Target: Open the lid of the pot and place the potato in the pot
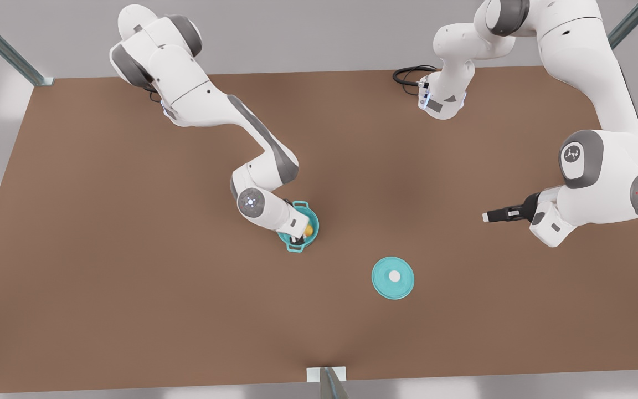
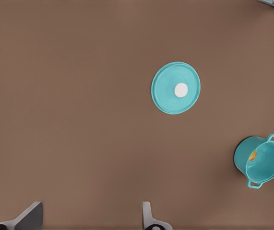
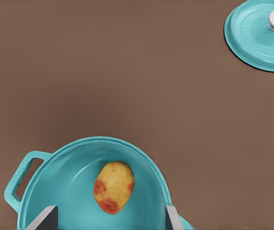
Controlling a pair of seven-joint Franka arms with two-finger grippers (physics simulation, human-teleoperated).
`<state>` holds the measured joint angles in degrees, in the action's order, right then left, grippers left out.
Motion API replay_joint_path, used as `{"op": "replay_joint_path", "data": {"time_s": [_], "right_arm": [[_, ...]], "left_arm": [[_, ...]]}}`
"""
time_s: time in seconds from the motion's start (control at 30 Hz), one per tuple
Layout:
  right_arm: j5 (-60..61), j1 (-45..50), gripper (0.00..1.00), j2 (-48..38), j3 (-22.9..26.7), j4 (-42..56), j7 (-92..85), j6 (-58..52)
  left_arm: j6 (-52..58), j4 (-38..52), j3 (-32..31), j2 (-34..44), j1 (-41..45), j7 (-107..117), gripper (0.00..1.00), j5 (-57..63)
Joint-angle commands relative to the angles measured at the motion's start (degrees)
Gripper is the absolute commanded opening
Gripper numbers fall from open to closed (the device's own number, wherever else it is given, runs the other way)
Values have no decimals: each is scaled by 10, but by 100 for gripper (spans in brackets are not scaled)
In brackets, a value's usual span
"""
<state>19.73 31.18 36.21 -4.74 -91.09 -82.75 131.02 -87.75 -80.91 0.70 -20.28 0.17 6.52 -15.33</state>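
**Potato in the pot, lid flat on the table**

We see the right gripper (image 1: 299,239) over the pot (image 1: 312,236), and in the front view its wrist hides most of the pot's inside; only a yellow sliver of the potato (image 1: 309,230) peeks past it. From the right wrist view we get the full story: the potato (image 3: 113,187), lumpy and yellow with reddish-orange patches, lies on the smooth teal floor of the pot (image 3: 65,163), and the two grey fingers (image 3: 44,219) stand wide apart on either side, touching nothing. The pot's near rim is cut off by the frame there, with one loop handle showing.

We find the pot lid (image 1: 392,277), a flat round teal disc with a small white knob, resting on the matte brown table (image 1: 130,288), well apart from the pot on the front view's right. The left gripper (image 1: 490,216) hangs over bare table further to the front view's right, and we see its fingertips (image 2: 29,216) spread wide, empty, only partly in frame.

We can read no writing anywhere; the round marks on the arm joints are too small to make out.
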Motion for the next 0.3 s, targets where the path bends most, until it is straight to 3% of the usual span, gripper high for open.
{"op": "replay_joint_path", "data": {"time_s": [0.0, 0.03, 0.07, 0.13, 0.17, 0.27], "right_arm": [[-2, -2, 100, -33, 38, 3, 45, -5], [-17, -2, 100, -83, 95, 3, 45, -10], [-31, -4, 99, -133, 187, 14, 95, -96], [-38, -5, 100, -189, 319, 20, 470, -243], [-37, -5, 100, -202, 368, 23, 526, -292], [-38, -5, 100, -204, 387, 22, 661, -351]], "left_arm": [[0, 0, 0, 1, 0, -1, 100, 0], [0, 2, -1, 2, -1, -1, 100, -1], [0, 13, 0, 2, -3, -3, 100, -2], [0, 43, 0, -10, 1, -2, 100, 0], [0, 44, -1, -12, 1, -2, 100, 15], [0, 47, -1, -13, 10, -2, 100, 28]]}}
